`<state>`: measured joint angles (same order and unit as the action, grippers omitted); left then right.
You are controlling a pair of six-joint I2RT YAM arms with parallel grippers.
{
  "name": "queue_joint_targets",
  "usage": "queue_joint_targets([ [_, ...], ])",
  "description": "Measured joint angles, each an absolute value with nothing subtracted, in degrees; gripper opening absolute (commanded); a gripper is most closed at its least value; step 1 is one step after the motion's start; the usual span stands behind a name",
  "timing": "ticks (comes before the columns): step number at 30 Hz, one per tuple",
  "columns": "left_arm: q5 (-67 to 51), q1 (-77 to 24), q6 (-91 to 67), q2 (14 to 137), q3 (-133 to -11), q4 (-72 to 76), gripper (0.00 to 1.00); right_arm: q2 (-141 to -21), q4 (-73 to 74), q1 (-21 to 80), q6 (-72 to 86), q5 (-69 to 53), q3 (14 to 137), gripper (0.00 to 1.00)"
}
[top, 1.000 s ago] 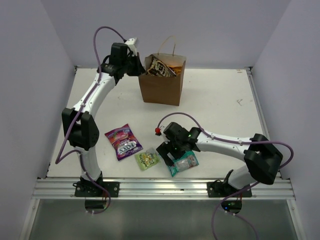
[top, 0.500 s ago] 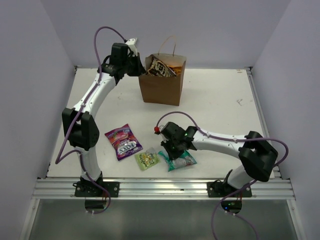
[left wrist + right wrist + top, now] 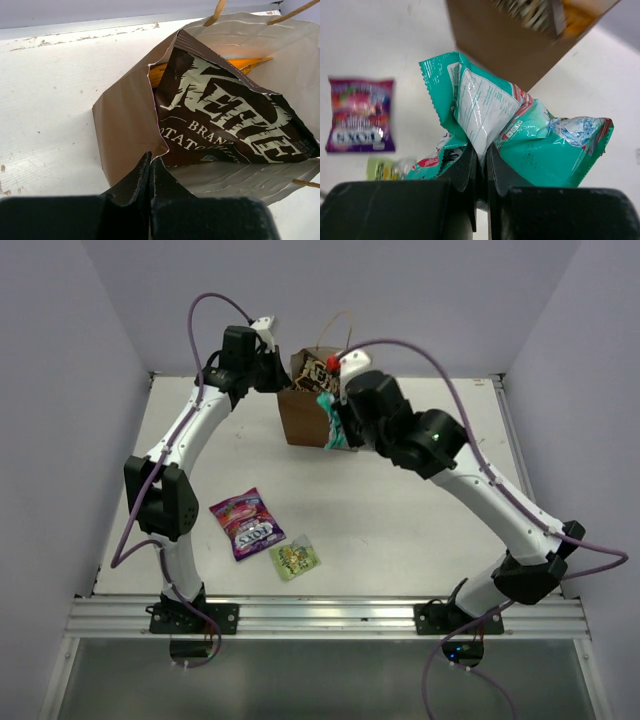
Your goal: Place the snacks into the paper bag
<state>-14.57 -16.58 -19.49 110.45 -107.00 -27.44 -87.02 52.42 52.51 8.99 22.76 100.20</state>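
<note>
The paper bag (image 3: 300, 422) stands upright at 12 o'clock on the table (image 3: 430, 490), its mouth open. Inside it the dark brown chip bag (image 3: 225, 120) leans across the opening, and a strip of the orange chip bag (image 3: 240, 64) shows behind it. The left gripper (image 3: 150, 167) has its fingers together, pinching the bag's rim at the 9 o'clock side. On the table at 7 o'clock from the bag lie the purple packet (image 3: 247, 523) and, just beside it at its 4 o'clock, the green packet (image 3: 295, 557), apart from both arms. The right gripper (image 3: 480, 155) is clamped on the crumpled teal packet (image 3: 520, 130), held in the air close to the bag's near wall; in the wrist view the bag sits at 12 to 1 o'clock from the packet, blurred.
</note>
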Motion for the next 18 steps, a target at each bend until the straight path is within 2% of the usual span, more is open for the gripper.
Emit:
queue_joint_targets([
  [3,-14.57,-16.58,-19.49,110.45,-107.0,-27.44,0.0,-88.14,50.33,48.8,4.6,27.57,112.49,0.0],
  [8,-14.57,-16.58,-19.49,110.45,-107.15,-27.53,0.0,-92.73,43.16,40.56,-1.32,29.15,119.31,0.0],
  [13,-14.61,-16.58,-19.51,110.3,-107.26,-27.75,0.0,-106.87,36.88,35.51,-4.69,24.77,125.84,0.0],
  [18,-14.52,-16.58,-19.49,109.84,-107.24,-28.08,0.0,-123.83,34.59,34.02,-6.26,18.74,138.78,0.0],
])
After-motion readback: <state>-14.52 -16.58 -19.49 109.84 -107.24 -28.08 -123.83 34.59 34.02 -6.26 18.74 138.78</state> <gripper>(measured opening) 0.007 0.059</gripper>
